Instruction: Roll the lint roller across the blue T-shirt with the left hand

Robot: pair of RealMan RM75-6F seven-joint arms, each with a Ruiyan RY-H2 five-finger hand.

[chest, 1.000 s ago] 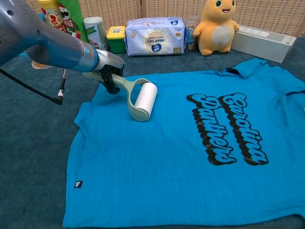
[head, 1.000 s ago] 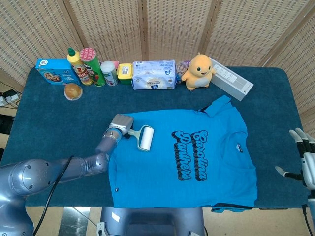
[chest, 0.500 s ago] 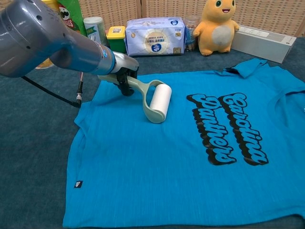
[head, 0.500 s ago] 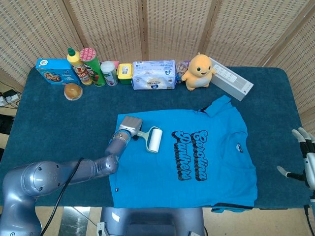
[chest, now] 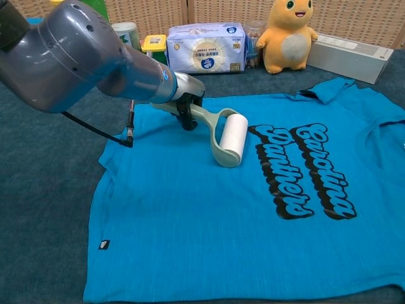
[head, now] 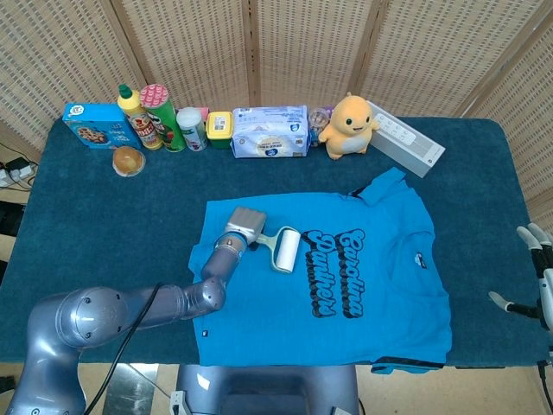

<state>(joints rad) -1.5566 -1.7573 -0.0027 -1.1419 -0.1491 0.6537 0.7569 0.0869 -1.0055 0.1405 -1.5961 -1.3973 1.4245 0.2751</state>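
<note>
A blue T-shirt (head: 363, 303) (chest: 209, 234) with black lettering lies flat on the dark blue table. My left hand (head: 244, 226) (chest: 185, 96) grips the pale green handle of the lint roller (head: 286, 250) (chest: 231, 138). The white roll rests on the shirt just left of the lettering. My right hand (head: 537, 281) hangs at the table's right edge, fingers apart, holding nothing; the chest view does not show it.
Along the back edge stand a cookie box (head: 93, 124), bottles and cans (head: 156, 116), a tissue pack (head: 270, 131), a yellow plush toy (head: 348, 126) and a white box (head: 406, 137). A bun (head: 128, 160) lies near the left.
My left hand has pushed the lint roller steadily to the right across the shirt, from near the hem to the edge of the lettering. The right hand has barely moved.
</note>
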